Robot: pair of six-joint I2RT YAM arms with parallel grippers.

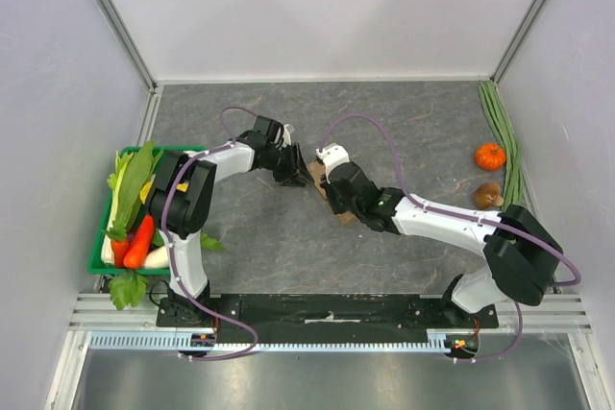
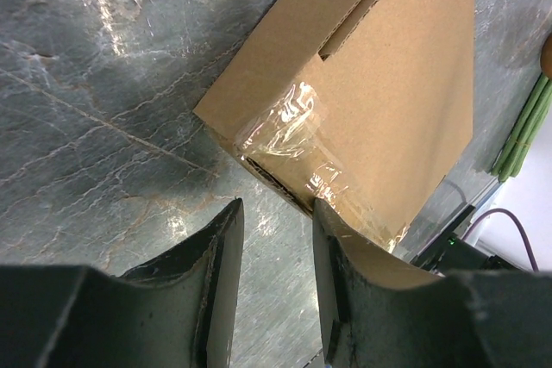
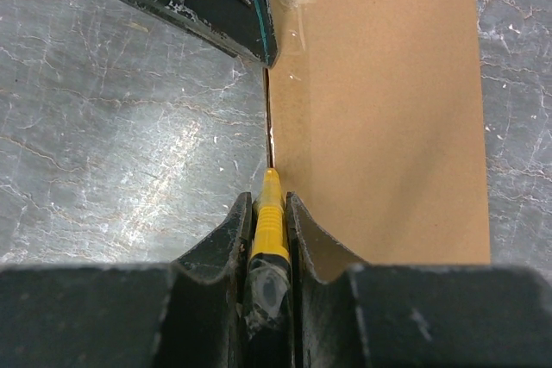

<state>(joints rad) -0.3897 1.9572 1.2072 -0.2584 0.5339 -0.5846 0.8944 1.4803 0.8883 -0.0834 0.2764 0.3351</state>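
Note:
A flat brown cardboard box [image 3: 379, 118] lies mid-table, also seen as the box [image 1: 323, 180] and the box [image 2: 371, 84], with clear tape [image 2: 297, 140] over one corner. My right gripper [image 3: 269, 200] is shut on a yellow-handled cutter [image 3: 270, 221], whose tip meets the box's left edge seam. My left gripper [image 2: 276, 213] stands open at the box's taped corner, one finger [image 2: 345, 273] against the box edge and nothing between the fingers. The left gripper's finger [image 3: 233, 19] shows in the right wrist view, touching the box's far left corner.
A green crate [image 1: 101, 256] of vegetables, with leafy greens [image 1: 133, 184] and a carrot [image 1: 139, 242], sits at the left edge. At the right lie long green stalks [image 1: 502, 136], an orange fruit [image 1: 490, 156] and a brown fruit [image 1: 488, 196].

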